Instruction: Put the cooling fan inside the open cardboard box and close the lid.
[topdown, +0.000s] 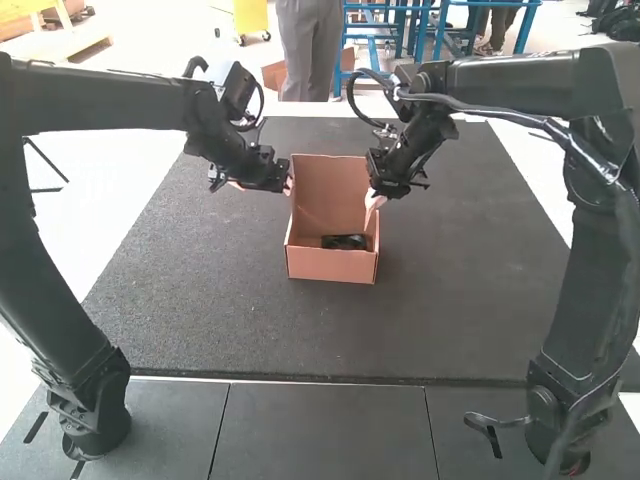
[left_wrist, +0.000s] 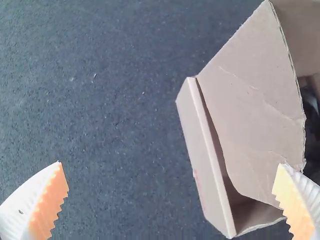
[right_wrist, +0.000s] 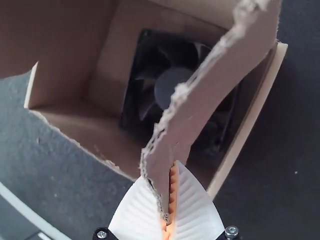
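An open cardboard box (topdown: 331, 258) stands mid-mat, its lid (topdown: 330, 185) raised at the back. The black cooling fan (topdown: 346, 241) lies flat on the box floor and shows again as the fan (right_wrist: 170, 85) seen from above. My right gripper (topdown: 375, 203) hangs over the box's right side, and that gripper (right_wrist: 170, 210) is shut on a torn-edged side flap (right_wrist: 210, 100) that stands upright. My left gripper (topdown: 270, 186) is at the lid's left edge; it stands open (left_wrist: 170, 205), one fingertip (left_wrist: 295, 200) next to the box's left flap (left_wrist: 250, 125), gripping nothing.
The box sits on a dark mat (topdown: 200, 280) with free room on all sides. Pale floor (topdown: 110, 190) lies beyond the mat's left edge. Both arms slant in from the sides above the far half of the mat.
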